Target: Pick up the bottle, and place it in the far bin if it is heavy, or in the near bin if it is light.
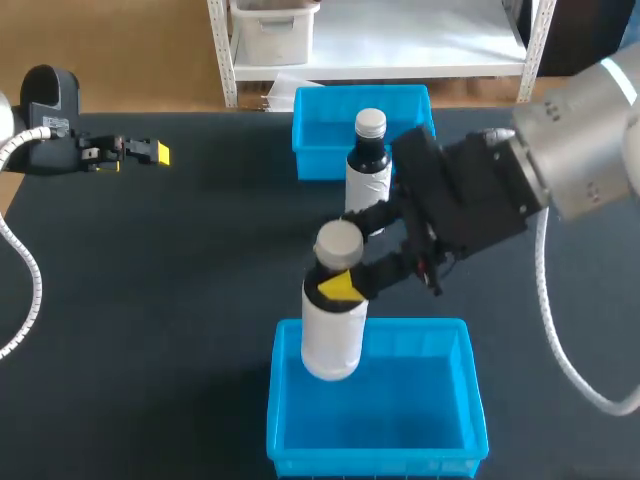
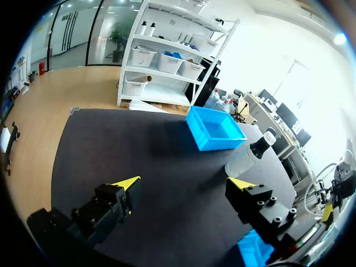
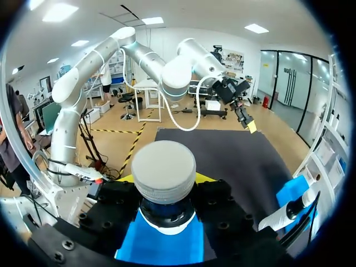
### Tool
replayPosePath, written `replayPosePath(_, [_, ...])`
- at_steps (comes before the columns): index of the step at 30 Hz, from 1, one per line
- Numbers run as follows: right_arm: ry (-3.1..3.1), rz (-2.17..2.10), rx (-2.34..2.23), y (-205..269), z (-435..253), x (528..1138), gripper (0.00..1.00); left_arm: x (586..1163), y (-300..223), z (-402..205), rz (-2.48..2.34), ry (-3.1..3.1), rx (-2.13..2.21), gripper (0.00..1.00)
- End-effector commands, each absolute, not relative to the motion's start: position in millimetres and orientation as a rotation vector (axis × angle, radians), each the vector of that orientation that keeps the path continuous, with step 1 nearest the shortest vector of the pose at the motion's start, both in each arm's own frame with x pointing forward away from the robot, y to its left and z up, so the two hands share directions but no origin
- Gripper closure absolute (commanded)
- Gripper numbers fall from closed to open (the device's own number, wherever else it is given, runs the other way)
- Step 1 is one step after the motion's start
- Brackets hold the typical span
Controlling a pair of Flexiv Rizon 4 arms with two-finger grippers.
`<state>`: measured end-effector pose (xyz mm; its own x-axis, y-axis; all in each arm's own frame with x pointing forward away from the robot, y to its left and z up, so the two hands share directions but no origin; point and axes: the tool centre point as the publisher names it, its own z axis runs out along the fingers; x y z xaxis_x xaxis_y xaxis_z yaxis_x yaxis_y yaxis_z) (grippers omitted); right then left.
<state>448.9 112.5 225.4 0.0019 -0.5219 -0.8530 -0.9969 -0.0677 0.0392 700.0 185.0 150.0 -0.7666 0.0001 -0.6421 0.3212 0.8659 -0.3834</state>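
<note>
A white bottle [image 1: 333, 325] with a grey cap hangs upright over the far left corner of the near blue bin [image 1: 440, 400]. My right gripper [image 1: 345, 255] is shut on its neck. In the right wrist view the cap [image 3: 163, 169] fills the space between the right gripper's [image 3: 164, 206] black fingers, with the near bin [image 3: 161, 247] below. A second bottle [image 1: 367, 165], dark with a white label, stands on the table just in front of the far blue bin [image 1: 318, 115]. My left gripper [image 1: 150, 152] hovers open at the table's far left, holding nothing.
In the left wrist view the open left gripper [image 2: 183, 186] looks across the dark tabletop [image 2: 144, 156] toward the far bin [image 2: 214, 129] and the standing bottle [image 2: 250, 156]. The right arm's body [image 1: 560, 150] reaches in over the table's right side.
</note>
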Motion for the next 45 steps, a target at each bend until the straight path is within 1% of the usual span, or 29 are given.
replayPosePath(1, [1.599, 0.967, -1.652, 116.5, 212.9, 441.6, 1.0, 700.0, 185.0, 150.0, -0.636, 2.374, 0.231, 0.0])
replayPosePath(19, [1.663, 1.008, -1.659, 122.3, 167.2, 442.0, 1.0, 700.0, 185.0, 150.0, -0.636, 2.374, 0.231, 0.0])
replayPosePath(44, [1.694, 1.025, -1.663, 119.6, 140.5, 447.5, 1.0, 700.0, 185.0, 150.0, -0.636, 2.374, 0.231, 0.0])
replayPosePath(45, [1.695, 1.027, -1.664, 119.7, 140.0, 447.5, 0.98, 700.0, 185.0, 150.0, -0.636, 2.374, 0.231, 0.0])
